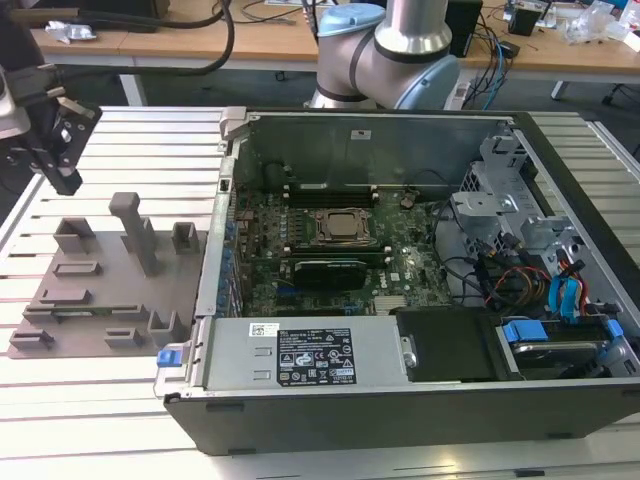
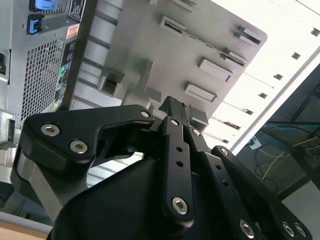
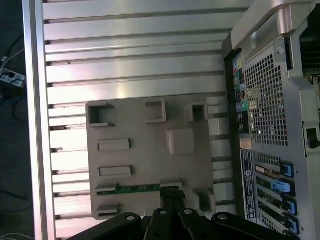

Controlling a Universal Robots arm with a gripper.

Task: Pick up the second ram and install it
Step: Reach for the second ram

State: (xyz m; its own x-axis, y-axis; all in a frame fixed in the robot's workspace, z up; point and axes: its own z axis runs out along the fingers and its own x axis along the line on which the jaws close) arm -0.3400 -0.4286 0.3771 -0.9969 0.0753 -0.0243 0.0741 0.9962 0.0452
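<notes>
The second ram (image 3: 134, 189) is a thin green strip lying on edge in a holder of the grey fixture plate (image 3: 150, 145), which rests on the slatted table beside the open computer case. My gripper (image 1: 67, 180) hangs in the air over the table at the exterior view's far left, above and beyond the fixture plate (image 1: 110, 300) and apart from it. In the first wrist view the black fingertips (image 3: 165, 196) sit pressed together with nothing between them, close to one end of the ram in the picture. The second wrist view shows the gripper (image 2: 172, 106) shut, with the plate beyond it.
The open computer case (image 1: 400, 400) stands at the exterior view's right of the plate, with the CPU socket (image 1: 343, 226) and black slot rails (image 1: 330, 192) on its motherboard. Tall grey fixture blocks (image 1: 135, 235) rise from the plate. The arm's base (image 1: 400, 50) stands behind the case.
</notes>
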